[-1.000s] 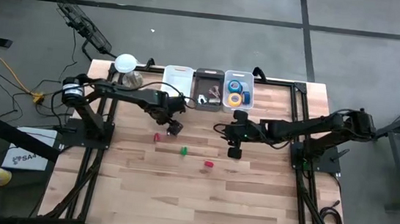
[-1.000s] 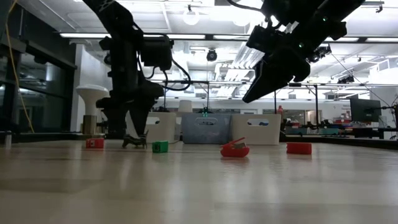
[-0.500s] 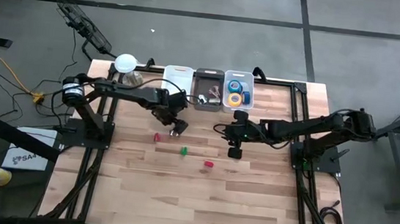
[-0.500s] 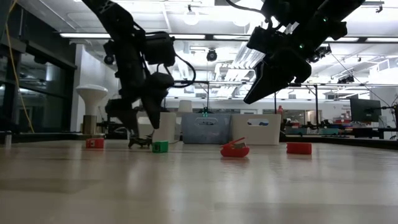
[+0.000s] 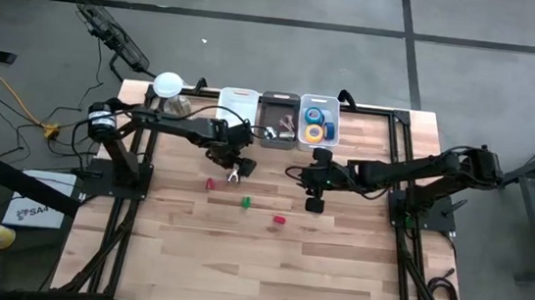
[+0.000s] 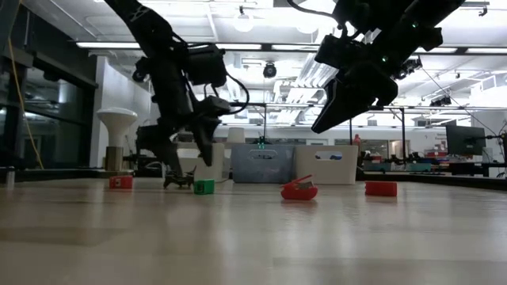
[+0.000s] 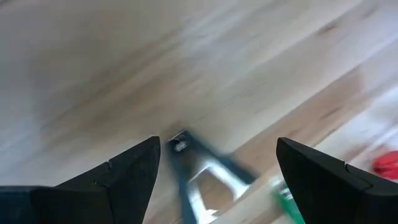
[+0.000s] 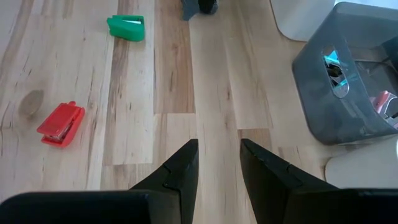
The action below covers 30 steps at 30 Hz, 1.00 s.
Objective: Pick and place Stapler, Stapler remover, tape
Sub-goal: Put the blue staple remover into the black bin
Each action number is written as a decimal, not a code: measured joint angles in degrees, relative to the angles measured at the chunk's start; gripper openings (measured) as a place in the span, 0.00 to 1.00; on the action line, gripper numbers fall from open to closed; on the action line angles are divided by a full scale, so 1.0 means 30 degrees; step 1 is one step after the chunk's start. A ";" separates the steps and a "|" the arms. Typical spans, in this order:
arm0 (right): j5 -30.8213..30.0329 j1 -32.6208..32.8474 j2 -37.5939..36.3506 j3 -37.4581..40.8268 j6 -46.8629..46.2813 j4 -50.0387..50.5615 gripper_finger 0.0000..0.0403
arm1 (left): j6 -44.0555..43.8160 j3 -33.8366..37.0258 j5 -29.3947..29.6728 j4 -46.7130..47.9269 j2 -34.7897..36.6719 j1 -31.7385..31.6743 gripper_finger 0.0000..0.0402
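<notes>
Left gripper (image 5: 234, 166) hangs with fingers spread wide and empty, just above a staple remover (image 7: 202, 177) lying on the wooden table (image 5: 335, 265). Right gripper (image 5: 313, 202) hovers mid-table, fingers narrowly parted, holding nothing. A red stapler (image 8: 60, 124) and a green stapler (image 8: 127, 27) lie on the boards. Tape rolls (image 5: 315, 123) sit in the clear bin (image 5: 318, 105) at the far edge.

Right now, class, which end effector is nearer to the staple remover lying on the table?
Left. The left end effector hangs open just above the staple remover, which shows between its fingers at the wrist. The right end effector hovers well off to its right.
</notes>
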State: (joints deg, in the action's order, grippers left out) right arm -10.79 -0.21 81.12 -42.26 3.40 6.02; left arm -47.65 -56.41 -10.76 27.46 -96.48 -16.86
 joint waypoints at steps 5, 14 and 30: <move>0.0007 0.0000 0.0000 0.0000 -0.0002 0.0048 0.27 | -0.0732 -0.0034 -0.1389 -0.0557 -0.0915 -0.0003 0.79; 0.0011 0.0000 0.0000 0.0000 -0.0008 0.0244 0.27 | -0.0832 -0.0049 -0.2366 -0.0366 -0.0985 0.0195 0.78; 0.0080 0.0000 0.0000 0.0000 -0.0010 0.0357 0.27 | 0.0259 0.0002 -0.1953 -0.0047 -0.1024 0.1319 0.65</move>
State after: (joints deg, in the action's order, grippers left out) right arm -10.55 -0.21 81.12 -42.26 3.37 7.09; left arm -46.87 -56.40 -16.62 27.32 -99.55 -12.91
